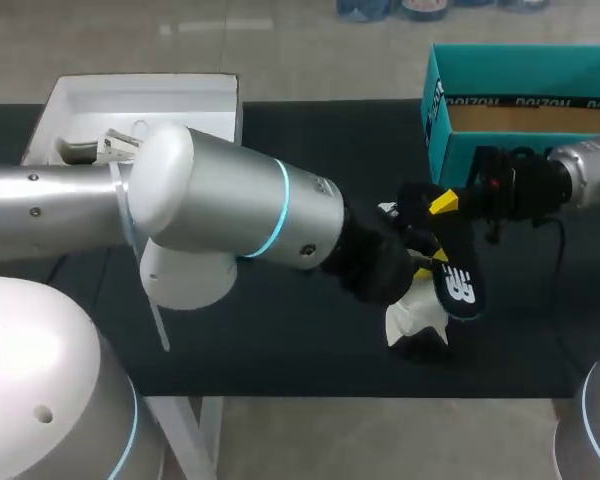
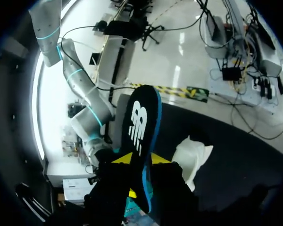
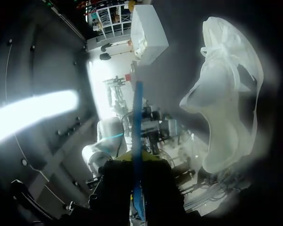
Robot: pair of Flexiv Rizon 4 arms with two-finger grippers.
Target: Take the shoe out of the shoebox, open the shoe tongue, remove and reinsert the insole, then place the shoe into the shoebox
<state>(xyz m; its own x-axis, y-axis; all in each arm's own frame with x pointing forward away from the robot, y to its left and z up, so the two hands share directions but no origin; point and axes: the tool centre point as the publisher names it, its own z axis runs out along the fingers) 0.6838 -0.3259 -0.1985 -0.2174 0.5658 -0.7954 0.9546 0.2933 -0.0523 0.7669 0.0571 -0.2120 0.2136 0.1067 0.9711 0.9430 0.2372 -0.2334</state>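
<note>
The right gripper (image 3: pixel 137 158) pinches the thin black foam insole with a blue rim (image 2: pixel 137 117), near the white fabric shoe (image 1: pixel 410 318). It is likely light and floppy, so hold the stiffer heel.

So the insole (image 2: pixel 140 127) is out of the shoe. It's black with a blue rim and a white logo, and it's held up on edge off the worktop. The left gripper (image 2: pixel 139 162) is letting go and the right gripper (image 3: pixel 137 157) has its fingers pinched on it. The white shoe (image 3: pixel 226 94) lies on the dark worktop just below, mouth gaping. The teal shoebox (image 1: pixel 520 110) sits upright at the far right, its open top showing brown cardboard inside.
</note>
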